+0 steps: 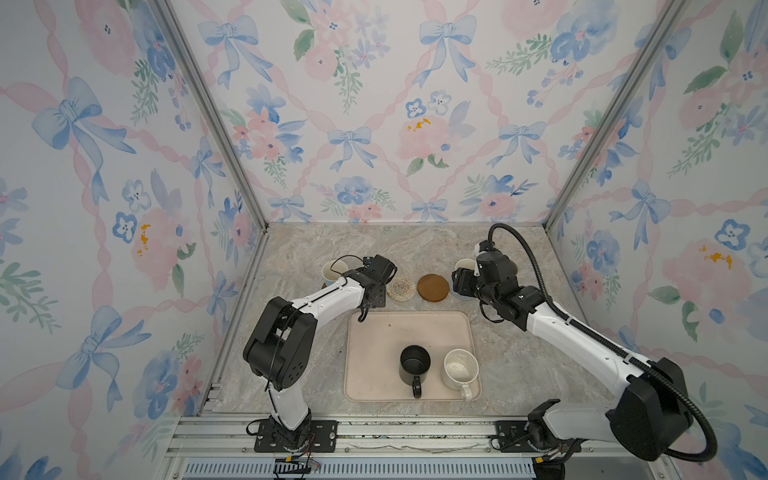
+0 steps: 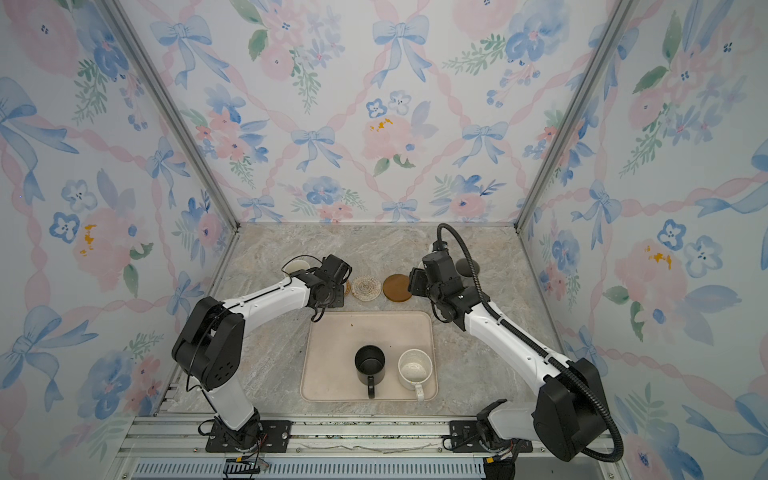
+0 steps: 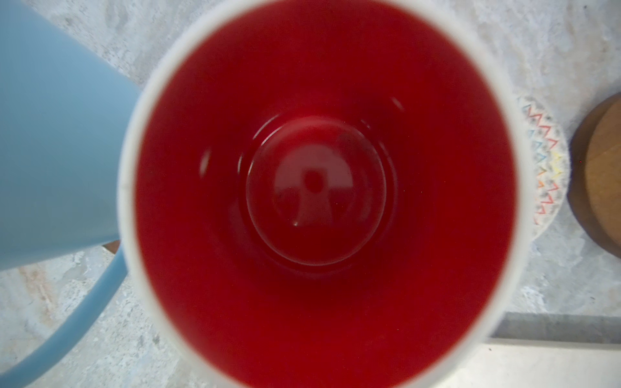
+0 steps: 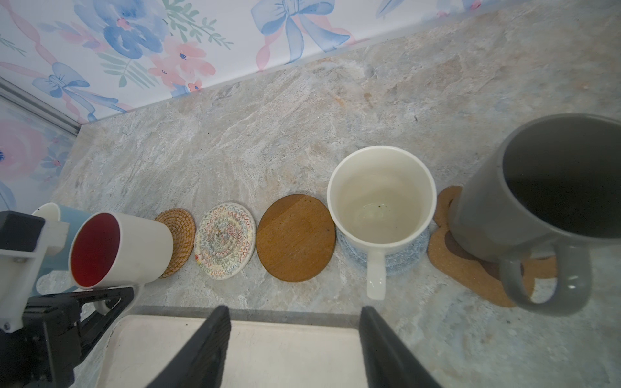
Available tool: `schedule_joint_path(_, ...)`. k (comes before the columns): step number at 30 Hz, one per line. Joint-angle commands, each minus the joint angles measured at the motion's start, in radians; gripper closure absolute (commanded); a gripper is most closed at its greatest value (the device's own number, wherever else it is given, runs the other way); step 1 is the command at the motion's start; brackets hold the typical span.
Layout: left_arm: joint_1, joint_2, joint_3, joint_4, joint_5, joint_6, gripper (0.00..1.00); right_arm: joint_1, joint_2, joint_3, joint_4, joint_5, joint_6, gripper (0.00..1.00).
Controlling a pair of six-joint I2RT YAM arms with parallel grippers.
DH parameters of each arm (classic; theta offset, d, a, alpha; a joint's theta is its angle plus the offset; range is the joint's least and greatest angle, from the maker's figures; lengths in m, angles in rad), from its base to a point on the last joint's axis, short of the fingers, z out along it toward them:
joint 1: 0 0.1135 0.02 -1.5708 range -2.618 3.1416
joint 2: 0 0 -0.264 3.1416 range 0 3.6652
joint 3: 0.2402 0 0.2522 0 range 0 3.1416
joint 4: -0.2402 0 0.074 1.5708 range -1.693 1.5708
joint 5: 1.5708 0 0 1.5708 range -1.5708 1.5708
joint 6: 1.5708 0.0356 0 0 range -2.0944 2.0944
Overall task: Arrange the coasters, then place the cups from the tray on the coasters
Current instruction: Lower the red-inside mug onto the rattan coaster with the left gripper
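On the marble table (image 4: 302,117) three mugs (image 4: 379,201) stand on coasters (image 4: 470,268), my left gripper (image 4: 107,302) clamps the red-lined mug (image 4: 121,248), my right gripper (image 4: 294,312) gapes empty, and two mugs (image 1: 414,361) wait on the tray (image 1: 374,336).

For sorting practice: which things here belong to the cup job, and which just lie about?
Job: tray, black cup, speckled cup, red-lined cup, cream cup, grey cup, blue cup, rattan coaster, woven coaster, brown coaster, blue coaster, paw coaster.
Lying about: flowered walls, metal rail.
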Motion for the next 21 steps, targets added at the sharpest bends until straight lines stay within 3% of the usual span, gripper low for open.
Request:
schedule_joint_path(1,0.01,0.019,0.041,0.053,-0.014,0.024,1.0,-0.01,0.009,-0.003,0.002,-0.009,-0.019,0.36)
schedule_joint_path(21,0.034,0.056,0.046,0.08,0.004,0.019,1.0,-0.013,0.019,0.002,-0.004,-0.013,-0.02,0.36)
